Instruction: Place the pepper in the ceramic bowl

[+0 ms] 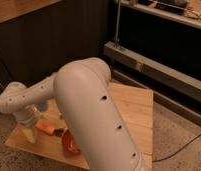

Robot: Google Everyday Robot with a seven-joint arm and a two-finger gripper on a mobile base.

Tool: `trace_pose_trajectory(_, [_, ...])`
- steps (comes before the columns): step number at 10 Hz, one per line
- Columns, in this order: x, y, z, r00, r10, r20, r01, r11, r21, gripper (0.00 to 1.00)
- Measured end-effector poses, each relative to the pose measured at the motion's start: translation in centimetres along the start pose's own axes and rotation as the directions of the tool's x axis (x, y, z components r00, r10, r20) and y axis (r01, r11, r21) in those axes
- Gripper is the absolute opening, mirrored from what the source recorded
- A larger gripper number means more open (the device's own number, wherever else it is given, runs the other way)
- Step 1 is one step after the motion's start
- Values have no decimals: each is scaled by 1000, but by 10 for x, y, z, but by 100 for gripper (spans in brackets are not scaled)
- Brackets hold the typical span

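In the camera view the claw [30, 134] hangs low over the bench [134, 107], clenched or released cannot be told, and the pepper [46, 128] lies just beside it, short of the ceramic bowl [69, 143] beyond, so a skewed descent risks shoving the pepper away or clipping the bowl's rim.

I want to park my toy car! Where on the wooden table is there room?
The table is bare on the right, between the big white arm and its right edge. The left front is crowded: the tool is beside the pepper, with the ceramic bowl close by.
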Motion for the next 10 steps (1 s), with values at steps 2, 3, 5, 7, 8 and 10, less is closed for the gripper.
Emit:
trace_pose_trajectory(2, [4,-8,10,1000,19,0,-19,1000,-7,80])
trace_pose_trajectory(3, [6,-10,14,1000,27,-1,-27,1000,-14,80])
trace_pose_trajectory(5, [10,-15,24,999,38,-8,-38,999,-28,80])
trace_pose_trajectory(7, [10,-18,33,999,38,-15,-39,998,-39,80])
trace_pose_trajectory(8, [10,-18,36,999,35,-17,-36,998,-43,80])
trace_pose_trajectory(10, [9,-20,44,999,31,-22,-33,998,-51,80])
